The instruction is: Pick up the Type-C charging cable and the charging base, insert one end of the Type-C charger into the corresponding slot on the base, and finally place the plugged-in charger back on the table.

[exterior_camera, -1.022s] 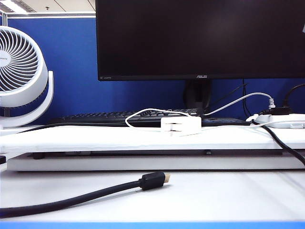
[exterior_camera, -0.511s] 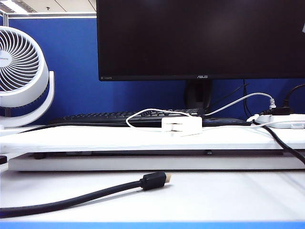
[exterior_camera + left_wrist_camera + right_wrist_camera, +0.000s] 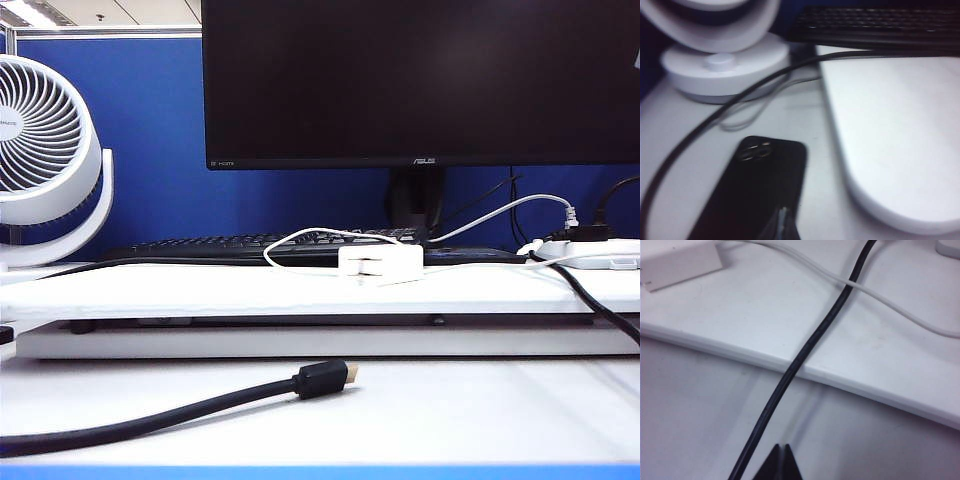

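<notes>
- The charging base (image 3: 380, 264), a small white block, sits on a raised white slab (image 3: 200, 290) on the table (image 3: 450, 410), just in front of a black keyboard (image 3: 230, 245) and below a dark monitor (image 3: 420, 80).
- The Type-C charging cable (image 3: 310, 234), thin and white, arcs up from the left of the base and comes down at its top; whether its plug is seated in the base cannot be told.
- In the right wrist view, one corner of the base (image 3: 682, 265) rests on the slab, with a thin white cord (image 3: 880, 300) running past it.
- A thick black cable (image 3: 805, 350) crosses under that cord and drops off the slab's edge.
- The right tool (image 3: 780, 462) hovers low over the table near that black cable, its tips pressed together and holding nothing.
- The left tool (image 3: 782, 225) is nearly closed, over a black phone (image 3: 755, 190) lying camera-side up on the table.
- Beyond the phone stands the round base of a white fan (image 3: 722, 65), with a dark cable curving past it.
- In the exterior view, a black cable with a gold-tipped plug (image 3: 325, 378) lies on the near table, and a white power strip (image 3: 595, 252) sits at the far right.
</notes>
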`<action>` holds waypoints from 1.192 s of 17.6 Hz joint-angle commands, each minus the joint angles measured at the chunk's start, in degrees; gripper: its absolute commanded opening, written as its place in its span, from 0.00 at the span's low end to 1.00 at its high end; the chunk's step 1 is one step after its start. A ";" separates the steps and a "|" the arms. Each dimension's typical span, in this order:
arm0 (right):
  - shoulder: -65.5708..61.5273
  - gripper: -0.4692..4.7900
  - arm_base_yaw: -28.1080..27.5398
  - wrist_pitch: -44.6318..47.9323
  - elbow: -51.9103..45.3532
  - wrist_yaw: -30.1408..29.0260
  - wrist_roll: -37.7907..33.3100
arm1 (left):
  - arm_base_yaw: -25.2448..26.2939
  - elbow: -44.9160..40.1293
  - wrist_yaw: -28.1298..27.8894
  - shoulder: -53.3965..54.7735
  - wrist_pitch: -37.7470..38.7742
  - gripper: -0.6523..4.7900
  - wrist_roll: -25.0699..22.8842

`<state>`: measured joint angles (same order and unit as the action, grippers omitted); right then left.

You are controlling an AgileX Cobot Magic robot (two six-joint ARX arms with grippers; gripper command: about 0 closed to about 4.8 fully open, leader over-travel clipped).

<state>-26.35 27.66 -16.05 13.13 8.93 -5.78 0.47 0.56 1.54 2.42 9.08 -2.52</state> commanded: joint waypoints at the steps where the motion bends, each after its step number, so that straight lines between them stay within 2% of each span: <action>1: 0.02 0.08 0.00 0.90 0.07 0.00 -0.24 | 0.33 -0.09 -5.44 0.00 1.22 0.11 6.38; 2: 0.02 0.08 0.00 0.87 0.07 0.02 -0.24 | 0.33 -0.09 -5.42 0.00 1.25 0.11 5.46; 3: 0.02 0.08 0.00 0.90 0.07 0.00 -0.24 | 0.33 -0.09 -5.42 0.02 1.22 0.11 1.90; 4: 0.02 0.08 0.00 0.87 0.07 0.02 -0.24 | 0.33 -0.07 -5.40 0.04 1.22 0.11 1.14; 12: 0.39 0.08 -0.46 0.79 0.07 0.17 -0.24 | 0.33 -0.07 -5.22 0.02 1.11 0.11 1.90; 14: 3.10 0.08 -4.61 1.31 -0.15 -0.76 -0.20 | 0.33 -0.04 -5.27 0.02 1.09 0.11 1.90; 15: 6.73 0.08 -11.02 1.33 -1.38 0.83 -0.07 | 0.33 -0.04 -5.31 0.02 1.09 0.11 1.90; 16: 9.09 0.08 -13.38 1.38 -2.29 0.07 0.33 | 0.33 -0.04 -5.27 0.02 1.09 0.11 1.90; 17: 16.04 0.08 -17.11 1.29 -5.55 -0.04 4.96 | 0.33 -0.04 -5.27 0.02 1.09 0.11 1.90; 19: 24.33 0.08 -18.56 1.27 -9.99 -0.02 5.05 | 0.33 -0.04 -5.27 0.02 1.09 0.11 1.90; 21: 26.25 0.08 -19.06 2.23 -11.37 -0.09 7.72 | 0.33 -0.04 -5.25 0.04 1.11 0.11 1.90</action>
<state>-0.16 8.91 -13.78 2.00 8.95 1.48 0.69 0.56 -3.49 2.42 9.45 -0.58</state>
